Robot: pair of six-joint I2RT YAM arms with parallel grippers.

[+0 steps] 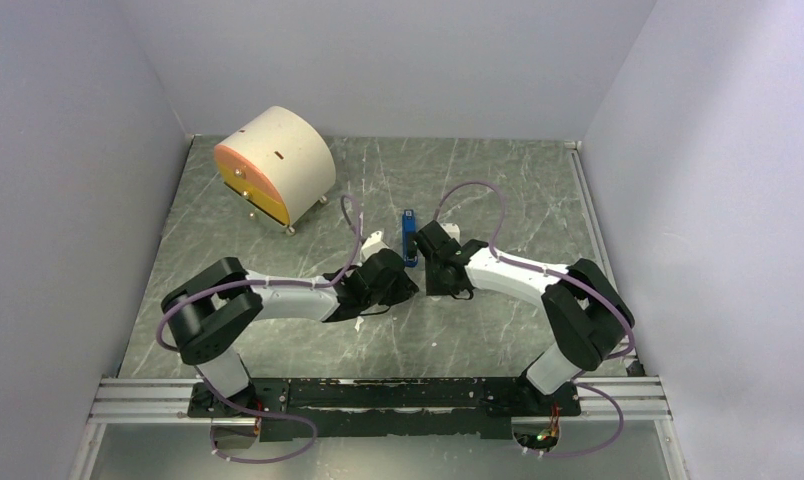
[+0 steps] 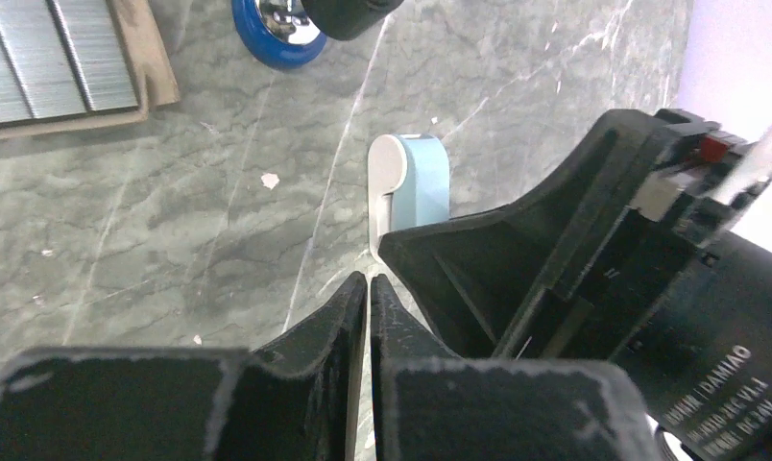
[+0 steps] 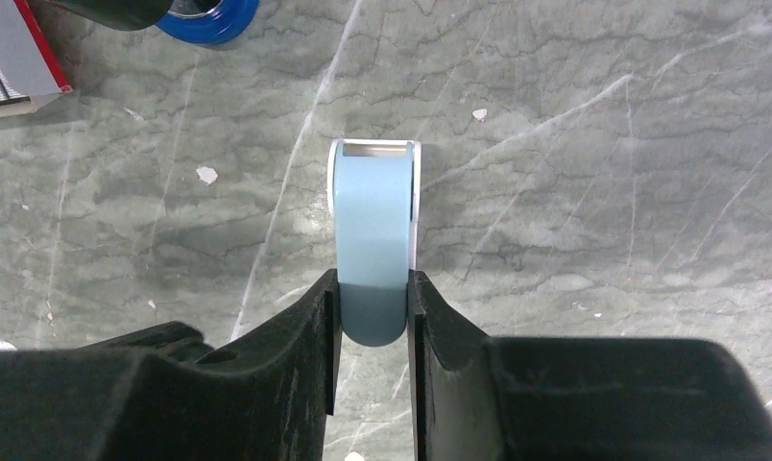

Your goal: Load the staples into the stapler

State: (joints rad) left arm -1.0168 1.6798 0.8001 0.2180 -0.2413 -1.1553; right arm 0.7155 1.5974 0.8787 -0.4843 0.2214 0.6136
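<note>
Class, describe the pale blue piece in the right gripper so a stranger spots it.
On the marble table, find the right gripper near the middle. Between its fingers is a short light-blue piece with white edging, paler and stubbier than the bright blue stapler.

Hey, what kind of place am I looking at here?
Probably a robotics lab test cell: plain walls box in a marble-patterned table, the left arm and right arm are bolted to an aluminium rail, and the right gripper clamps a light-blue piece.
</note>
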